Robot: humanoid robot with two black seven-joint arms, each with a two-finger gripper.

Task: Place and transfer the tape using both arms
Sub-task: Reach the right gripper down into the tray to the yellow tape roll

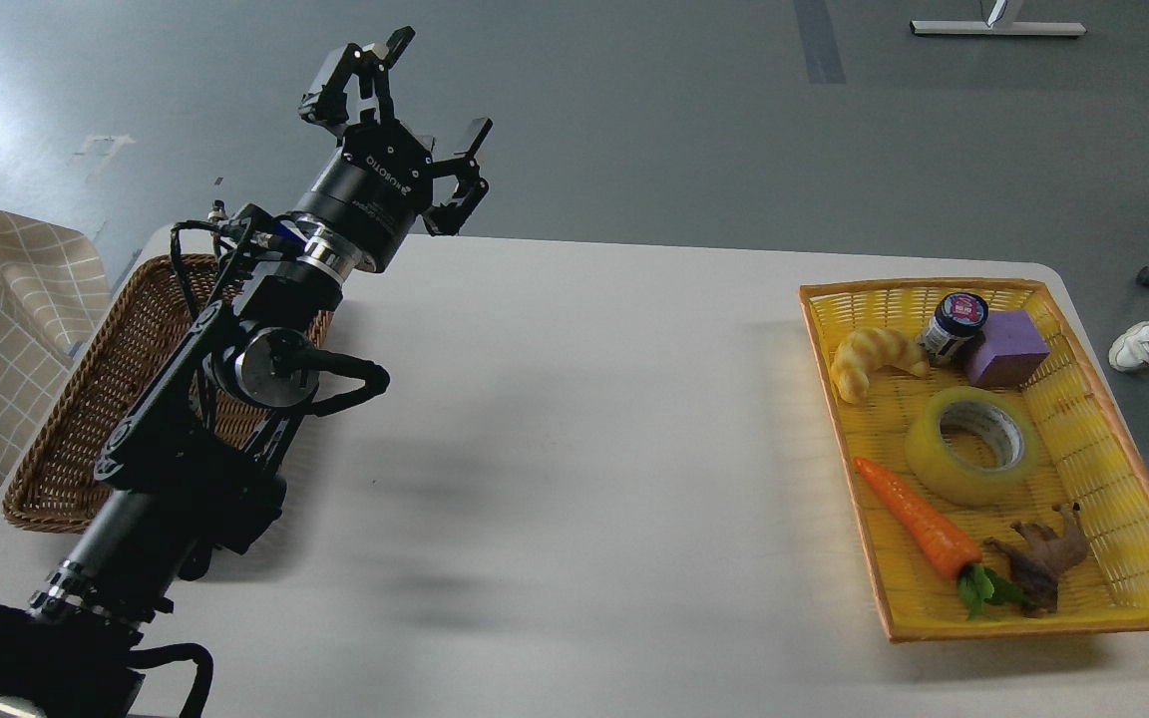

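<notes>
At the far left a brown wicker basket (66,439) sat half under the left arm, whose left gripper (425,105) was raised past the table's far edge, fingers spread wide and holding nothing. The white table (574,449) lay bare across its middle, giving open room for a handover. The right gripper was out of view. The tape (973,444) lay flat in the yellow tray (1148,573), crowded by the croissant (874,361), carrot (919,519) and toy animal (1043,558); a descending grasp would likely nudge these or catch the tray's rim.
</notes>
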